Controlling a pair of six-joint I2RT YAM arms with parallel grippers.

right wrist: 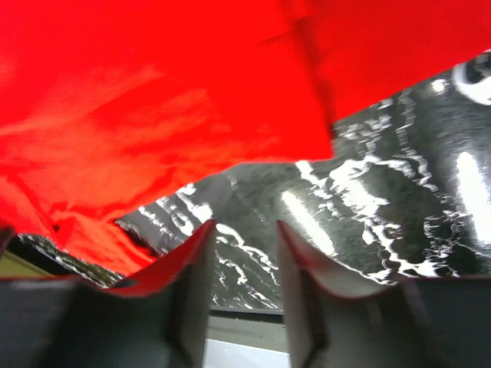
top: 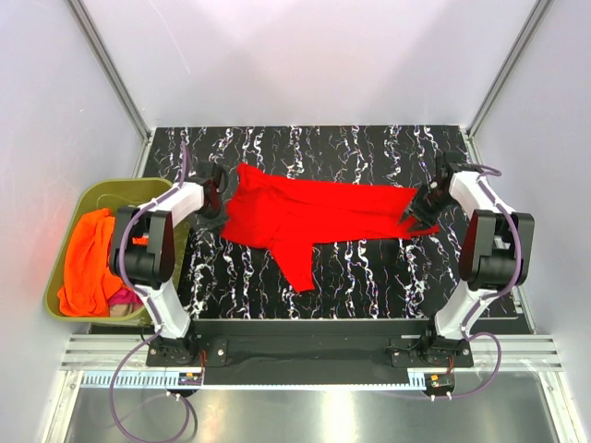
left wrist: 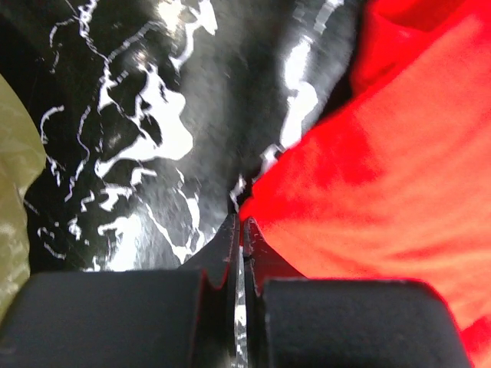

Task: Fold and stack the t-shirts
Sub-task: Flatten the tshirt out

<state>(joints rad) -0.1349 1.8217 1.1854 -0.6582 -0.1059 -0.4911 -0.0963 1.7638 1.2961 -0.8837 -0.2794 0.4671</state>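
A bright red t-shirt [top: 305,217] lies spread and rumpled across the black marbled table [top: 369,272], with one sleeve pointing toward the near edge. My left gripper [top: 220,191] is at the shirt's left edge. In the left wrist view its jaws [left wrist: 240,224] are shut, with the corner of the red cloth [left wrist: 383,169] pinched at the tips. My right gripper [top: 420,210] is at the shirt's right end. In the right wrist view it [right wrist: 244,230] stands open over bare table, and the red hem [right wrist: 153,92] hangs just beyond its fingertips.
An olive-green tub [top: 102,187] stands off the table's left side and holds an orange t-shirt [top: 88,258], with a bit of magenta cloth [top: 125,297] below it. The tub's wall [left wrist: 15,153] shows at the left wrist view's edge. White walls enclose the table.
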